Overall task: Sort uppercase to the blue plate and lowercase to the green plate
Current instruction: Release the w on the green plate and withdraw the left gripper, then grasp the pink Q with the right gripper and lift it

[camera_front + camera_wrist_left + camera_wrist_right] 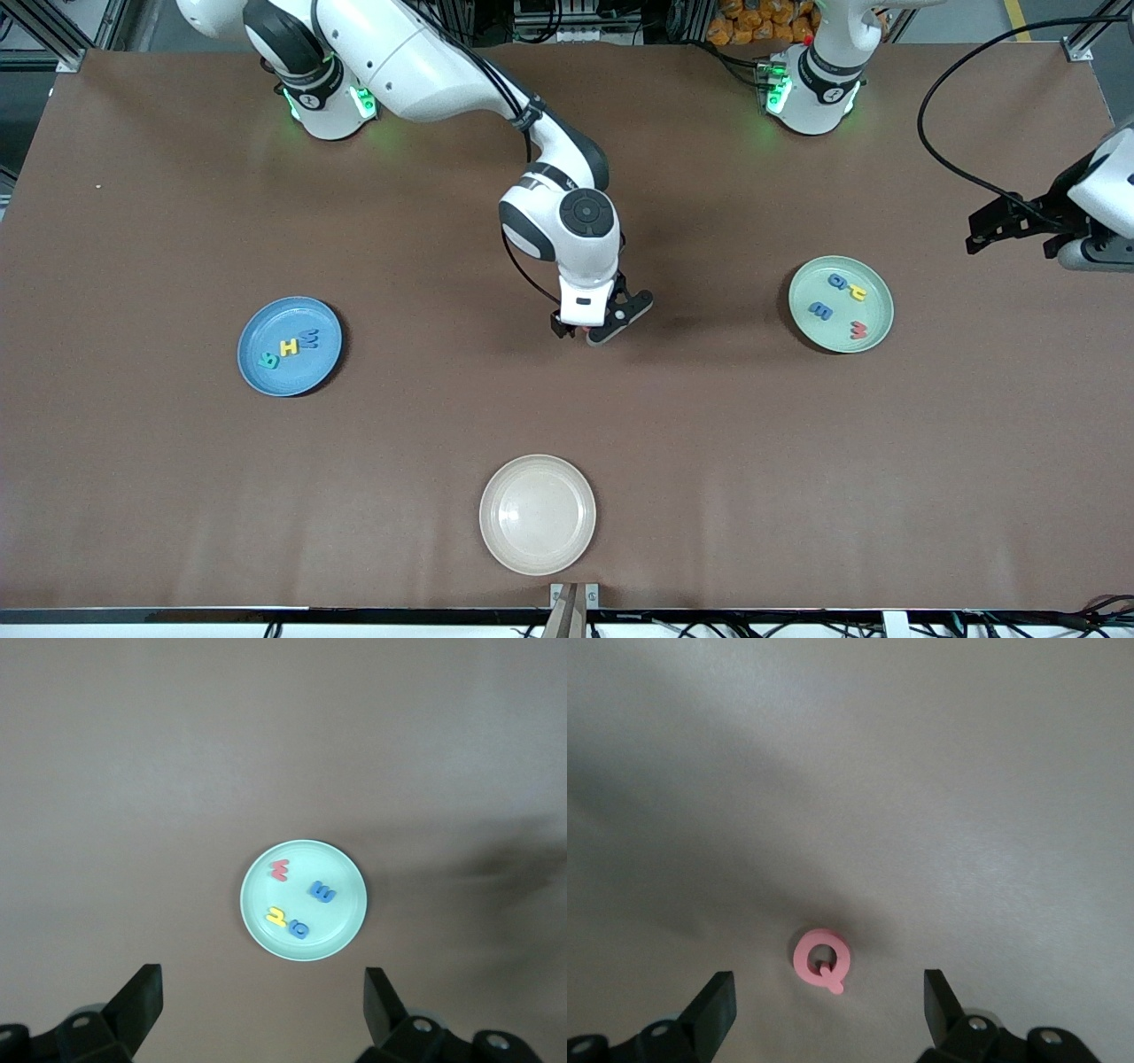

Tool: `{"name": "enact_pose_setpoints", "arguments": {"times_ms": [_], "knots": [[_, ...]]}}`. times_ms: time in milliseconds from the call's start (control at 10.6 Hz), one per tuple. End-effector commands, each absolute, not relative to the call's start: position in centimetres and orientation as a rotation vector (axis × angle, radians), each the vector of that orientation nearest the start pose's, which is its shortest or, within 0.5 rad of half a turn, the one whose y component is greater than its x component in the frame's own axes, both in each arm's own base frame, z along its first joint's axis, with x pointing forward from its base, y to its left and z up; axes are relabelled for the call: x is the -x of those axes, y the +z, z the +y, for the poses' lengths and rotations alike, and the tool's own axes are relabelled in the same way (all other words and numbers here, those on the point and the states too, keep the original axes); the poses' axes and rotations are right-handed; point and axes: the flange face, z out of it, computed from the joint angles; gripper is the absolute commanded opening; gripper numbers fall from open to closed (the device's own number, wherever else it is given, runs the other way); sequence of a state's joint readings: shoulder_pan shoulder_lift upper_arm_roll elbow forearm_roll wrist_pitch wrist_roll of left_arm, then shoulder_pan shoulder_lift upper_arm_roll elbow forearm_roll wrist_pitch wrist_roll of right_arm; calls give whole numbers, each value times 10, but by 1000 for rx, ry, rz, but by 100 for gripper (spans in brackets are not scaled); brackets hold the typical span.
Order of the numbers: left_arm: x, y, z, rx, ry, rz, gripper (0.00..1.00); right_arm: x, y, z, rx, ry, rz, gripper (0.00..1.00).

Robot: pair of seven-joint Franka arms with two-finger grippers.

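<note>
A pink ring-shaped Q (822, 961) lies flat on the brown table. My right gripper (828, 992) is open and hovers low over it at mid table (595, 330), one finger on each side and touching nothing. In the front view the hand hides the Q. The blue plate (257, 332) holds a teal R (267, 360), a yellow H (288, 347) and a blue M (307, 338). The green plate (873, 306) holds a blue g (836, 282), a yellow hooked piece (856, 291), a blue m (819, 310) and a red w (858, 330). My left gripper (983, 232) is open and empty, and waits high beside the green plate (341, 877).
An empty cream-white plate (538, 514) sits near the table's front edge, nearer to the front camera than the right gripper. A black cable (930, 133) loops over the table at the left arm's end.
</note>
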State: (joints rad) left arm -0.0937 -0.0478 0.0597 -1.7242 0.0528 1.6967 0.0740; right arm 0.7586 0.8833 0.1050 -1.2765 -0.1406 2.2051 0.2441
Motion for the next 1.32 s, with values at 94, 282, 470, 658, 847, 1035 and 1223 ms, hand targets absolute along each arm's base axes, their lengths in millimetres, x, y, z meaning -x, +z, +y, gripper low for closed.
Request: {"name": "enact_pose_setpoints", "arguments": {"times_ms": [94, 282, 470, 658, 847, 1035, 1223], "knots": [[-554, 614, -59, 2972, -90, 294, 100, -508, 207, 566, 2984, -99, -1026, 91], [-555, 620, -40, 3028, -111, 136, 100, -504, 196, 570, 2980, -100, -1029, 89], [-552, 625, -35, 3036, -124, -13, 100, -504, 192, 571, 2981, -109, -1010, 85], [-549, 628, -26, 3059, -116, -61, 100, -504, 191, 571, 2983, -107, -1005, 84], [-547, 630, -28, 3106, -118, -163, 100, -504, 190, 570, 2990, -105, -985, 83], [-546, 632, -37, 3104, -124, -145, 100, -504, 184, 568, 3001, -95, -967, 81], [-546, 632, -33, 3105, -123, -147, 100, -506, 180, 565, 3006, -88, -963, 79]]}}
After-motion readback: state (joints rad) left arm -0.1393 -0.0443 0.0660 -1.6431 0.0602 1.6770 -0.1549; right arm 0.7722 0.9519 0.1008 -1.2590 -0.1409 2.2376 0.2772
